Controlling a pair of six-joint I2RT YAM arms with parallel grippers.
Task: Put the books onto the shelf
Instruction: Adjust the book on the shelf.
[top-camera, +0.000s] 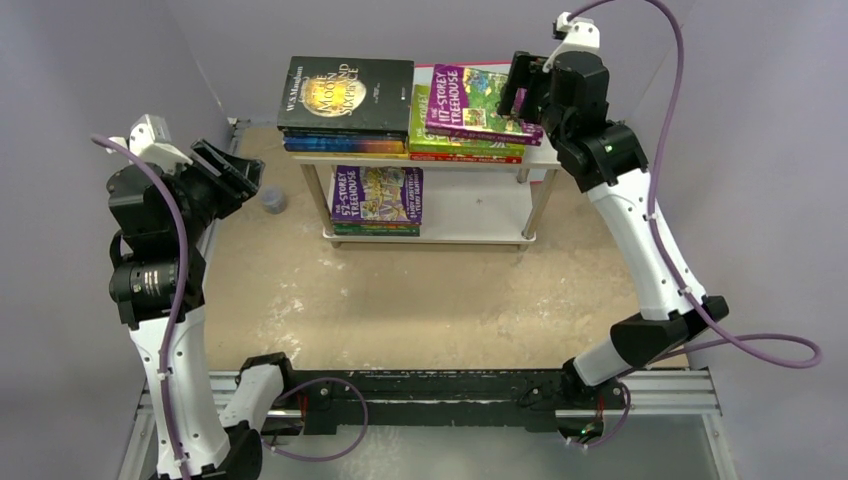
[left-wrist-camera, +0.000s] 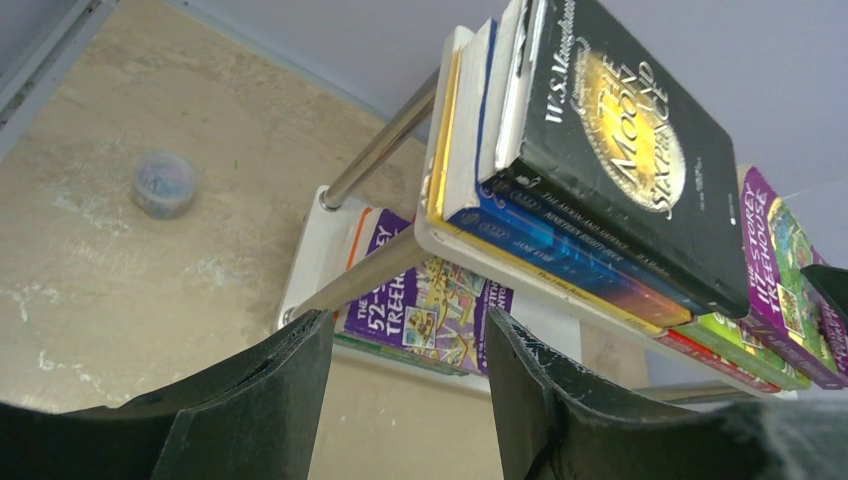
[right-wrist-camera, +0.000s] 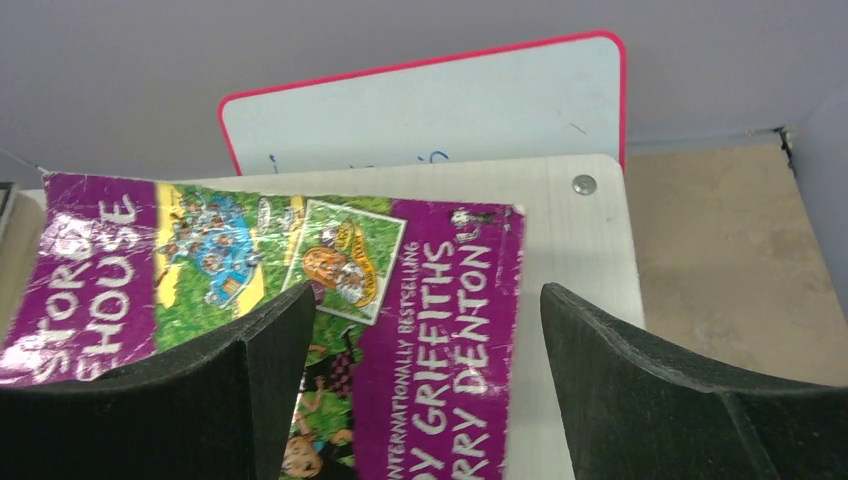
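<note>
- Two pale boards on thin metal legs make up the shelf (top-camera: 470, 205), which stands at the far middle of the table (top-camera: 400, 300). Every book in view lies flat on it.
- On the upper tier, the left stack is topped by the black "Moon and Sixpence" (top-camera: 347, 93), with blue and yellow spines beneath it.
- The right stack on the upper tier is topped by the purple "117-Storey Treehouse" (top-camera: 470, 100), lying on green and red volumes. It is cover up, glossy and scuffed. Its long axis runs along the board, a little skewed against the books under it.
- At the left end of the lower tier, the "52-Storey Treehouse" (top-camera: 377, 193) lies on a thin pile.
- Directly above the right-hand end of the purple book on the upper tier hovers the right gripper (right-wrist-camera: 425, 320), jaws spread wide. One finger is over the cover and the other over bare board. Nothing is pinched, so the book is not held.
- This arm is much the nearer. I judge its next move to be closing its jaws at the book, since they are open at the end of the skewed top book.
- Well apart, to the left of the shelf and aimed at it, the left gripper (top-camera: 240, 172) has its jaws parted and empty.
- A small round tub (top-camera: 272, 201) sits on the table just left of the shelf.
</note>
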